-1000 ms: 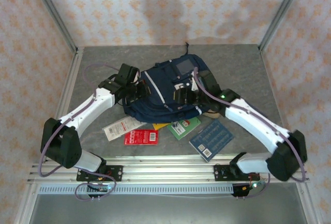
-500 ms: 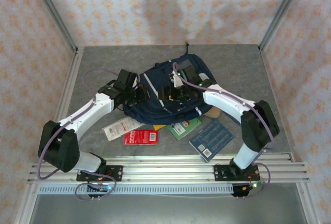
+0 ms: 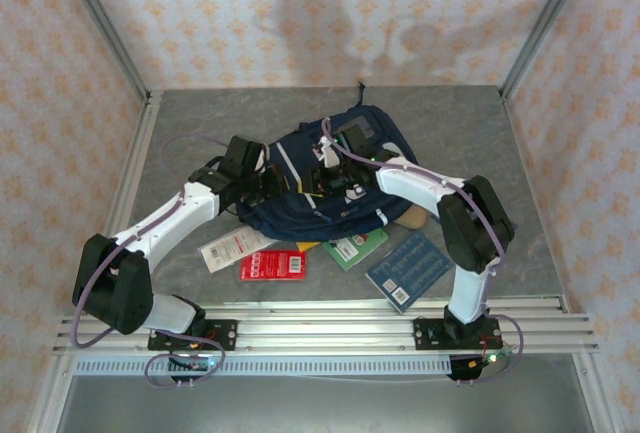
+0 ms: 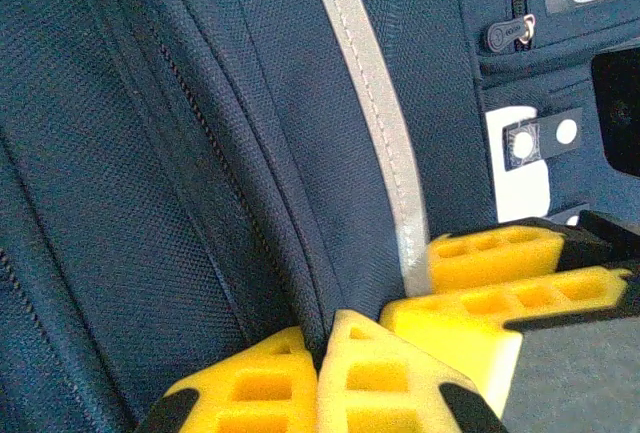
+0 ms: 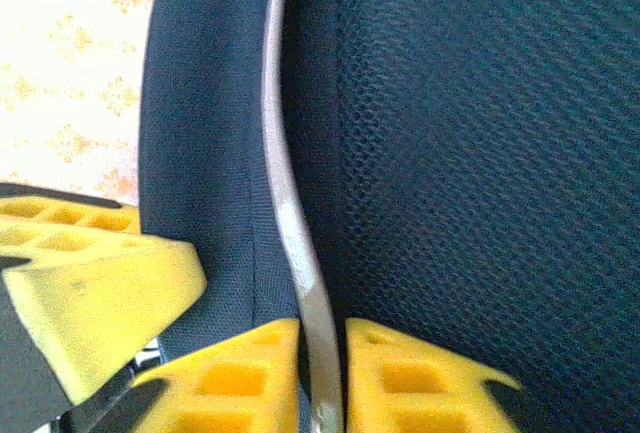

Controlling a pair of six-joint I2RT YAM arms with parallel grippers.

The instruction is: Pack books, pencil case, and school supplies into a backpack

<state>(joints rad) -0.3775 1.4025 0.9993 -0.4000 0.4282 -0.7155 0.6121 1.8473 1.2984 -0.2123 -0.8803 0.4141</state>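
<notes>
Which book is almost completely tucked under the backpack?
The orange-yellow book: only a sliver shows at the edge of the backpack; the green book and dark blue book lie mostly uncovered.

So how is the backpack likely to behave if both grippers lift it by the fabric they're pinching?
Probably floppy: the backpack is woven fabric, creased where the left gripper pinches it. It would likely sag rather than rise flat, since the right gripper grips just the fabric at its grey stripe. The dark blue book lies outside, so it's perhaps light.
</notes>
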